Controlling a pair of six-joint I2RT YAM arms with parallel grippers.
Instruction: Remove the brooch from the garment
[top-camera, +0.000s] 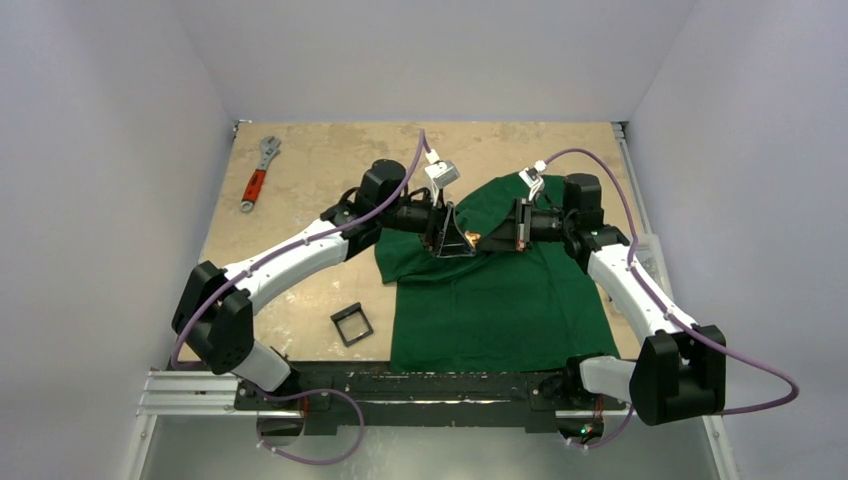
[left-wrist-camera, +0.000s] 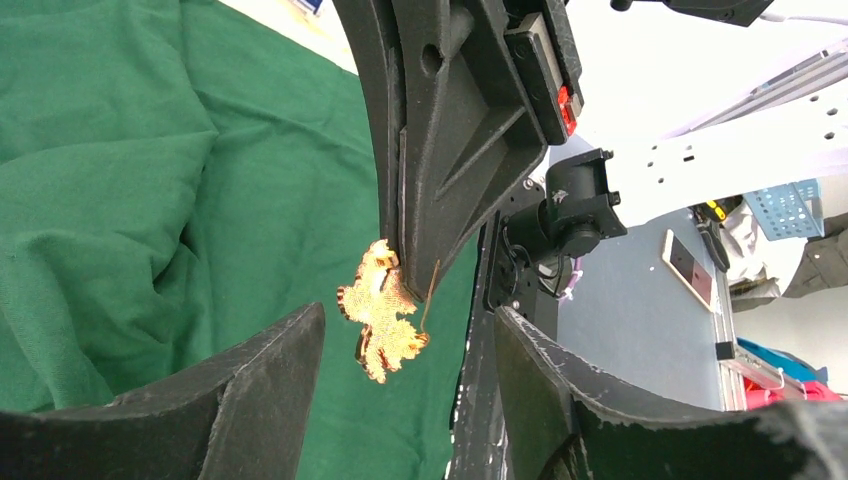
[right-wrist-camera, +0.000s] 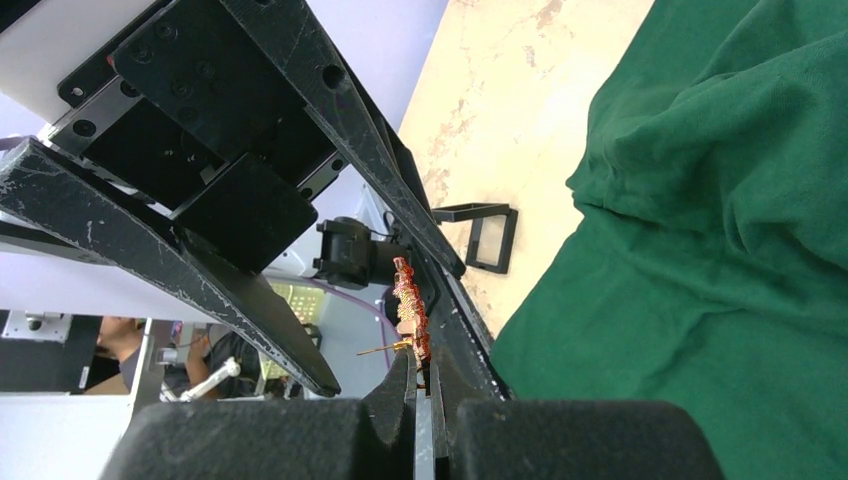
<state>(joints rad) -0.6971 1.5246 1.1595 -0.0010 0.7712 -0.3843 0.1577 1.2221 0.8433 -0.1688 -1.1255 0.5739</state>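
Note:
The brooch (left-wrist-camera: 385, 322), a small orange-gold jagged leaf with a thin pin sticking out, hangs in the air with the tips of my right gripper (right-wrist-camera: 422, 365) shut on its edge. It shows edge-on as the brooch (right-wrist-camera: 412, 305) in the right wrist view and as a speck, the brooch (top-camera: 474, 238), from above. My left gripper (left-wrist-camera: 408, 330) faces it, jaws open on either side without touching it. The dark green garment (top-camera: 500, 300) lies partly rumpled on the table below both grippers, and its cloth (left-wrist-camera: 150, 200) is apart from the ornament.
A red-handled wrench (top-camera: 257, 176) lies at the table's far left. A small black square frame (top-camera: 352, 324) sits on the table just left of the garment's lower edge. Both arms meet over the shirt's upper part.

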